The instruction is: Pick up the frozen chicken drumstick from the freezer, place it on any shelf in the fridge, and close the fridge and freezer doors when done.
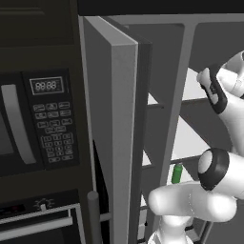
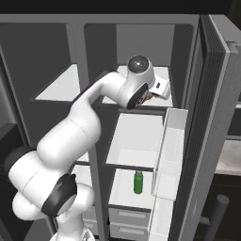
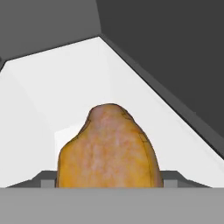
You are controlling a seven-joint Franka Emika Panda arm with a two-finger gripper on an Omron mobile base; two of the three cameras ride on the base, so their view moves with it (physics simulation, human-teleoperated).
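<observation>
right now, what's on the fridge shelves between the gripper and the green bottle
One bare white shelf, seen in the right base view. The gripper is on the shelf above it, the bottle on the one below.

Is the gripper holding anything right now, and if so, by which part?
Apparently the frozen chicken drumstick, between the gripper tips over a white shelf. Its rounded end points away; the gripped part and any contact are hidden.

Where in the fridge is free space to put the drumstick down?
The middle shelf, between the centre divider and the door bins, looks bare. The top shelf shows white surface ahead of the drumstick. The lower shelf is tighter: the green bottle stands there.
</observation>
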